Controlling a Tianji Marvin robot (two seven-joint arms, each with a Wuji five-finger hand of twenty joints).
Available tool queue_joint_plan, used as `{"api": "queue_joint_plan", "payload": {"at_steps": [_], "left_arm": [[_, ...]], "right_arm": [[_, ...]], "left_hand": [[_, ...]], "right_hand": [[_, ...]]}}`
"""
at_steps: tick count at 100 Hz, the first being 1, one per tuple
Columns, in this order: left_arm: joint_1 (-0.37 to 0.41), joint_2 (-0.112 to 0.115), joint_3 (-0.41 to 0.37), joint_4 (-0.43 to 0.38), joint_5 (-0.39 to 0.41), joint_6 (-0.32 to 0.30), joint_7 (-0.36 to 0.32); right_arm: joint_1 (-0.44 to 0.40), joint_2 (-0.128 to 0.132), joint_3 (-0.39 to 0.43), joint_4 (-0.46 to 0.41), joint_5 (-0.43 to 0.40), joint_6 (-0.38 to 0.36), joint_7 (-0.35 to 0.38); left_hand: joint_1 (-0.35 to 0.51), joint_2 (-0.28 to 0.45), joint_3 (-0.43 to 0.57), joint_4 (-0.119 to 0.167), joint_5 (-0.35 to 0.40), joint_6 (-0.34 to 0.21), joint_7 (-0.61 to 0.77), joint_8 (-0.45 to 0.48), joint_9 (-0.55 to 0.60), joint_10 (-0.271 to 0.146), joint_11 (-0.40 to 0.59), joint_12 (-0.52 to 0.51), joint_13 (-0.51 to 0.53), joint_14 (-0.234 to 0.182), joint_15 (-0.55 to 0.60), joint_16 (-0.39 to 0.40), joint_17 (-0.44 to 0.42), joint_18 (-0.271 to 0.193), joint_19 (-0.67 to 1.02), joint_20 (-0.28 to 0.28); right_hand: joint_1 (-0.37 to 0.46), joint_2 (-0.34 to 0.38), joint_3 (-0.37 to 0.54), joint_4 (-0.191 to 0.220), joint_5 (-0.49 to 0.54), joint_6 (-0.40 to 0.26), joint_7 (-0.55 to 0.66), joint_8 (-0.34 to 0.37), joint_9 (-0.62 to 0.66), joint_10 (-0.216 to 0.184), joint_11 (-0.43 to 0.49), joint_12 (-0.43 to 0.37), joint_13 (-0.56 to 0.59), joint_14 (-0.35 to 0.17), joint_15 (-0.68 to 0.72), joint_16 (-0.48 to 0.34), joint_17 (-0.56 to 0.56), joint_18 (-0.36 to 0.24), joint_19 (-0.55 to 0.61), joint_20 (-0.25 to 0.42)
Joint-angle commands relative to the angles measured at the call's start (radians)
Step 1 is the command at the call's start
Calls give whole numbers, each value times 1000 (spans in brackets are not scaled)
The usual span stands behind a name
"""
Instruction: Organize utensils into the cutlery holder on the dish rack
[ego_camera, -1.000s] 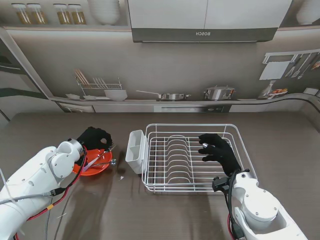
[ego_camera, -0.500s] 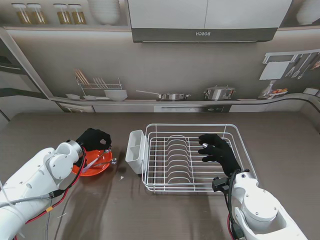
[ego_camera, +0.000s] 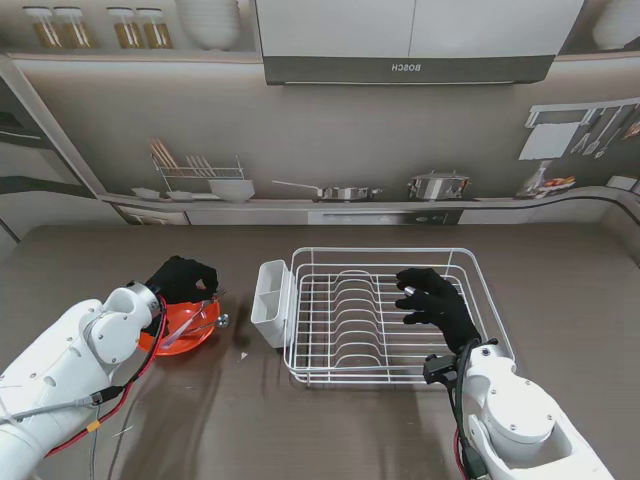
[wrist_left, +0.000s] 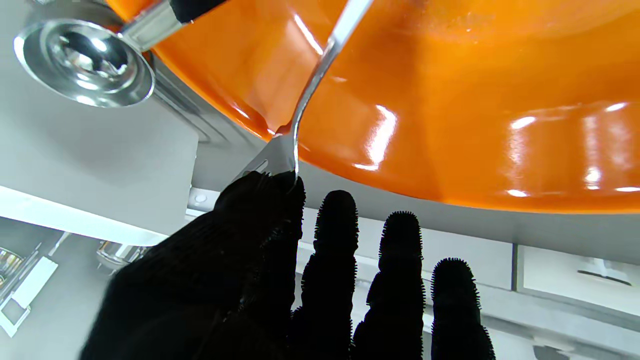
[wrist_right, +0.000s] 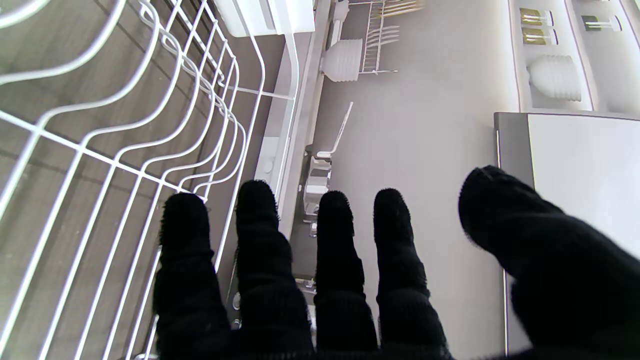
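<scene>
An orange bowl (ego_camera: 186, 344) sits left of the white wire dish rack (ego_camera: 392, 377), with a fork (ego_camera: 188, 324) and a black-handled spoon (ego_camera: 222, 321) lying in it. My left hand (ego_camera: 183, 277) curls over the bowl's far rim. In the left wrist view its thumb and forefinger (wrist_left: 265, 210) close on the tines of the fork (wrist_left: 320, 75), which jut past the bowl (wrist_left: 450, 100); the other fingers stay straight. The spoon (wrist_left: 85, 62) hangs over the rim beside them. The white cutlery holder (ego_camera: 270, 300) clings to the rack's left side. My right hand (ego_camera: 437, 300) hovers open over the rack.
A small pale scrap (ego_camera: 241, 354) lies on the brown table nearer to me than the holder. A red cable (ego_camera: 130, 385) loops along my left forearm. The right wrist view shows my spread right hand (wrist_right: 325, 280) and the holder (wrist_right: 270, 15) beyond the rack wires.
My left hand has drawn slightly left and nearer to me, closing in on the fork tines; the bowl has shifted a little with it. The right hand has stayed still.
</scene>
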Motion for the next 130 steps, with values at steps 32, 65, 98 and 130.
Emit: {"api": "queue_joint_plan", "payload": {"at_steps": [32,65,98,130], "left_arm": [[36,9,-43,-53,21,-10,-31],[72,9,-94,-121,25,-10,-42],[89,3,-128,-178,2,-3,-46],[72,-8,-122,-188,-50,3,-44]], "right_arm": [[-6,-5,-6,-4,4,4,16],[-5,-5,-8,-2,4,3,16],[-4,-5,-9,0,5,1,17],[-3,-5,-9,1,5,2,15]], "left_hand": [[-56,-40,233,-80,20,-144,244,163,80,-58,55,132,55,-37,71,41,8,-29,76,-32],[-71,-33,238,-89,26,-145,258,187,97,-62,71,164,69,-42,89,48,13,-27,92,-36],[-71,-33,240,-90,26,-138,252,188,103,-58,69,166,73,-41,94,50,14,-27,104,-39],[-67,-31,238,-92,22,-127,254,193,109,-58,70,173,78,-45,102,54,18,-26,116,-39]], "right_hand": [[-28,15,-11,1,-24,-2,5,-15,11,0,-1,-4,23,2,-3,6,12,15,-9,16],[-27,16,-11,1,-25,-1,6,-15,11,0,0,-4,22,2,-3,5,13,16,-8,16],[-28,16,-12,1,-27,-1,6,-15,10,0,0,-4,23,1,-2,6,14,14,-7,16],[-28,16,-11,1,-27,0,6,-16,8,1,0,-5,22,-1,-2,5,14,14,-8,15]]}}
